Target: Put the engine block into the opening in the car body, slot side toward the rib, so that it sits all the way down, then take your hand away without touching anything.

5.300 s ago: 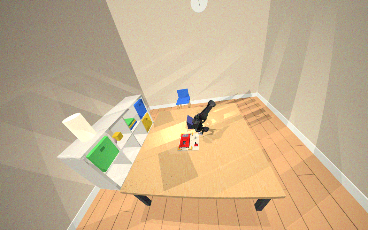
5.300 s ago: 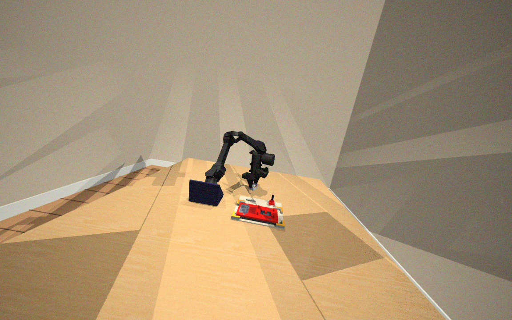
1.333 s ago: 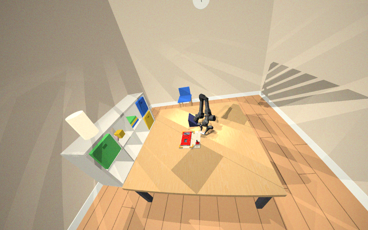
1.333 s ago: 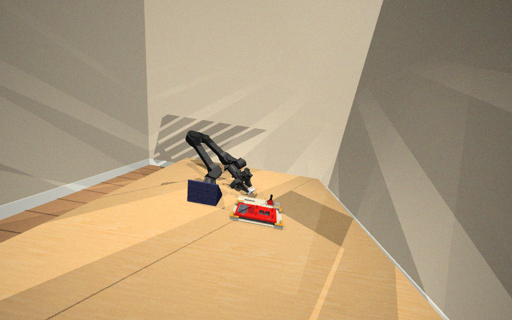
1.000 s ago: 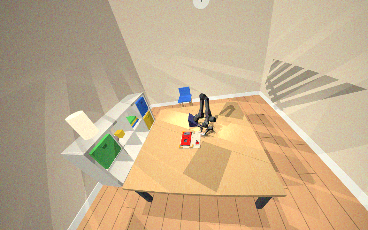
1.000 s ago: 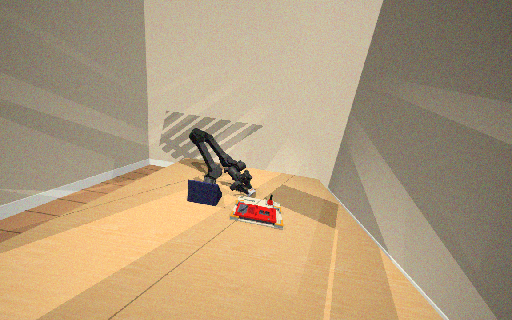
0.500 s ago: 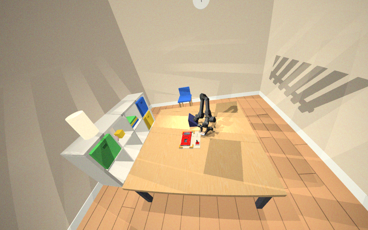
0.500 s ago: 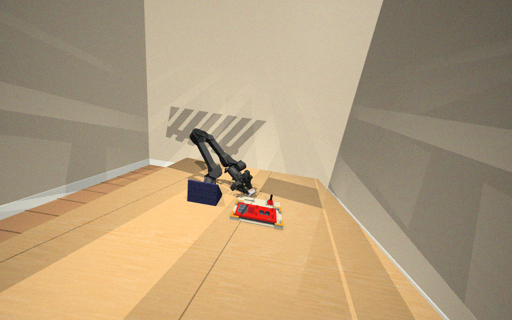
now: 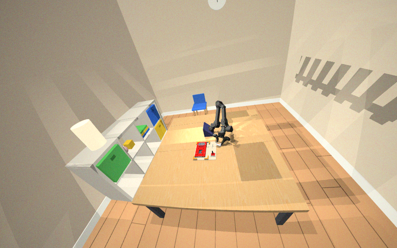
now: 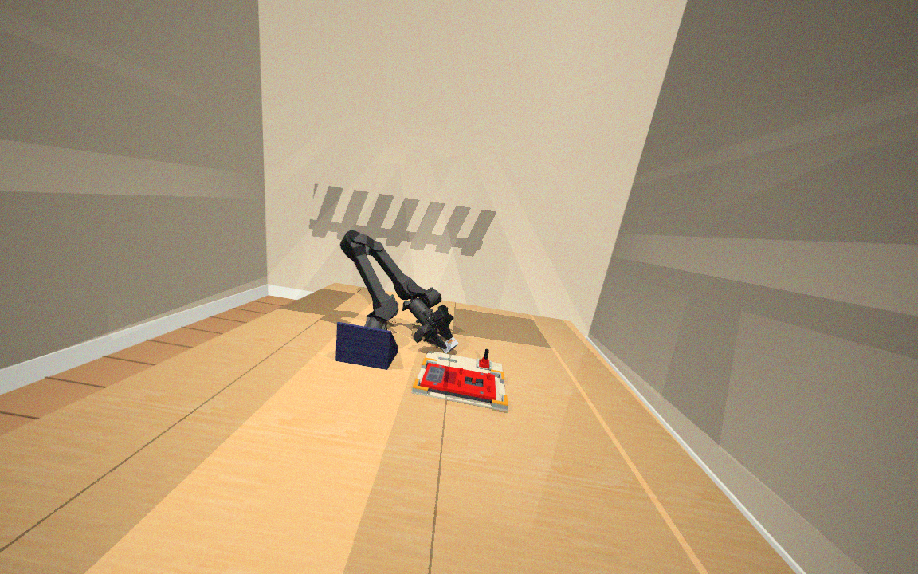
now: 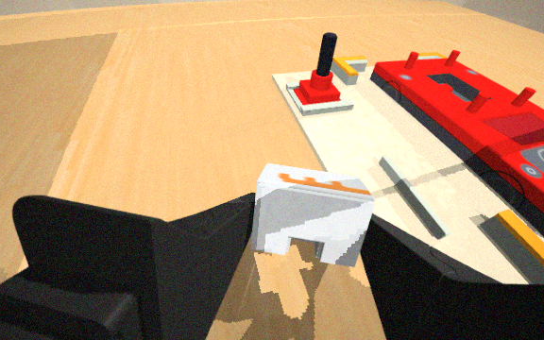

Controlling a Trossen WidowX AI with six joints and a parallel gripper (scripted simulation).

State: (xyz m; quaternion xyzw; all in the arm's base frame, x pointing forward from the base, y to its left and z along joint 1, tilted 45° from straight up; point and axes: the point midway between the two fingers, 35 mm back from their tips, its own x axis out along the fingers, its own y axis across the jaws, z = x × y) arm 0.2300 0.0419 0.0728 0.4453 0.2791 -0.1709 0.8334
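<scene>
My gripper [image 11: 307, 210] [image 9: 219, 143] [image 10: 450, 345] is shut on the engine block [image 11: 314, 214], a white block with orange marks on top and a slot in its lower edge. The block is held tilted above the table, just beside the edge of the cream board. The red car body [image 9: 200, 149] [image 10: 459, 383] [image 11: 503, 120] lies on the board, with four short red pegs on top. Its dark opening [image 11: 456, 87] is near one end, with a small red rib partly visible inside. The opening holds no block.
The cream board [image 11: 362, 137] bears a red piece with a black upright stick [image 11: 321, 85], a thin grey bar [image 11: 411, 195] and yellow-grey corner brackets [image 11: 532, 243] around the car. A dark blue wedge [image 9: 206, 130] [image 10: 364, 346] stands near the arm's base.
</scene>
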